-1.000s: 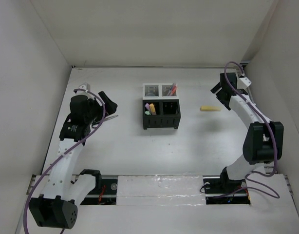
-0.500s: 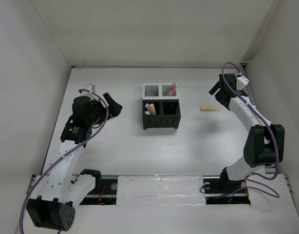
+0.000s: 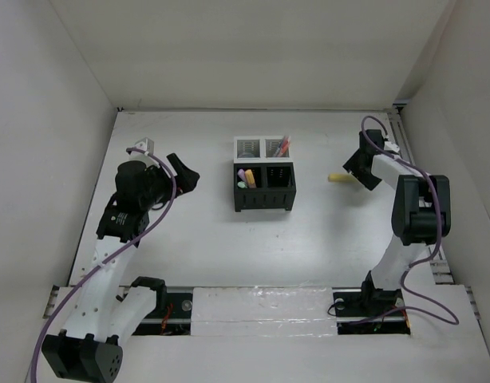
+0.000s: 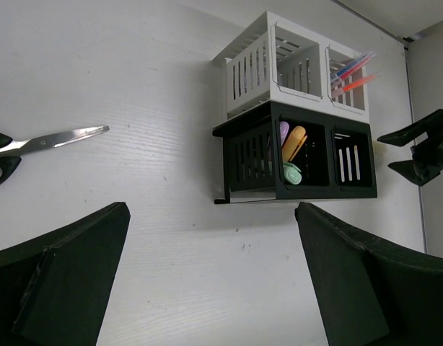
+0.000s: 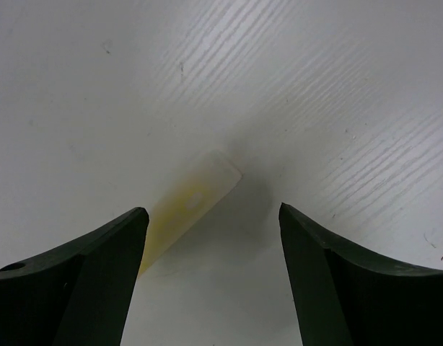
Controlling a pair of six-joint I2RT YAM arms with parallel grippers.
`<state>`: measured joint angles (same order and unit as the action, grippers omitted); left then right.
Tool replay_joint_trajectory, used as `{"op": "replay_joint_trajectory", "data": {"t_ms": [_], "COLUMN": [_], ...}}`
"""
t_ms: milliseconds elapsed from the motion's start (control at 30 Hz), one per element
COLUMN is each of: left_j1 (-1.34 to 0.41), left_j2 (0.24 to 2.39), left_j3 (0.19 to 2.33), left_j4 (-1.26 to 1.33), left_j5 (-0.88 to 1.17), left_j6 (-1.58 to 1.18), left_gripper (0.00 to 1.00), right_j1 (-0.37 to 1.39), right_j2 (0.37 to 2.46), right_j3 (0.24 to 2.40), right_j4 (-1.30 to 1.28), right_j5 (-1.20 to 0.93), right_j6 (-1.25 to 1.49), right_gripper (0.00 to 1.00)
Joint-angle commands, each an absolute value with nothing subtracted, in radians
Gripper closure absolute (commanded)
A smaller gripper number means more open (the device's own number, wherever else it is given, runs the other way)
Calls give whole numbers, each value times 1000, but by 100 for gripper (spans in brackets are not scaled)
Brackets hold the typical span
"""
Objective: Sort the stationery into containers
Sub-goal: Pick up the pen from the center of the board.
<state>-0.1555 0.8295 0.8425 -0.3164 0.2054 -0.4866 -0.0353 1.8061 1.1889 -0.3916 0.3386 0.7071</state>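
The containers (image 3: 265, 185) stand mid-table, two white bins (image 4: 279, 68) behind two black ones (image 4: 301, 155). Red-orange pens (image 4: 351, 72) stand in the right white bin. Pink and orange markers (image 4: 292, 144) lie in the left black bin. A yellow marker (image 3: 335, 177) lies right of the bins. My right gripper (image 3: 358, 169) is open and low over its right end, and in the right wrist view the marker (image 5: 189, 209) lies between the fingers, near the left one. My left gripper (image 3: 187, 175) is open and empty left of the bins. Black-handled scissors (image 4: 34, 144) lie on the table at its left.
White walls close in the table on the left, back and right. The right gripper's fingers also show at the right edge of the left wrist view (image 4: 423, 148). The arm bases stand on a rail at the near edge (image 3: 261, 307).
My right gripper has moved down and towards the yellow marker, now covering its right end. My left gripper has shifted slightly right and away from the scissors.
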Motion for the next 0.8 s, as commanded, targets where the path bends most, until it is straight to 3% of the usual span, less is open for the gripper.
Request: {"op": "replay_joint_trajectory", "data": {"t_ms": [0, 300, 400, 433, 467, 500, 600, 700, 767], "left_j1": [-155, -155, -155, -155, -155, -155, -155, -155, -155], "left_j2": [825, 825, 816, 807, 807, 807, 807, 807, 807], "left_j3": [841, 841, 841, 841, 841, 841, 841, 841, 841], "left_j4": [-287, -287, -287, -287, -287, -287, -287, -287, -287], "left_j5": [202, 212, 212, 212, 212, 212, 212, 212, 202], "left_j6": [-480, -471, -471, -471, -471, -471, -471, -471, -471], "left_gripper": [0, 0, 0, 0, 0, 0, 0, 0, 0], "right_j1": [-43, -63, -72, -72, -72, -84, -84, -72, -72], "right_j2": [1805, 1917, 1956, 1966, 1976, 1988, 2011, 2023, 2046], "right_j3": [1226, 1281, 1321, 1331, 1331, 1331, 1344, 1373, 1396], "right_j4": [-341, -368, -416, -443, -443, -443, -443, -479, -494], "right_j5": [318, 278, 267, 255, 238, 229, 195, 204, 204], "right_j6": [715, 724, 724, 724, 724, 724, 724, 715, 706], "right_gripper": [21, 29, 36, 47, 48, 59, 76, 80, 96]}}
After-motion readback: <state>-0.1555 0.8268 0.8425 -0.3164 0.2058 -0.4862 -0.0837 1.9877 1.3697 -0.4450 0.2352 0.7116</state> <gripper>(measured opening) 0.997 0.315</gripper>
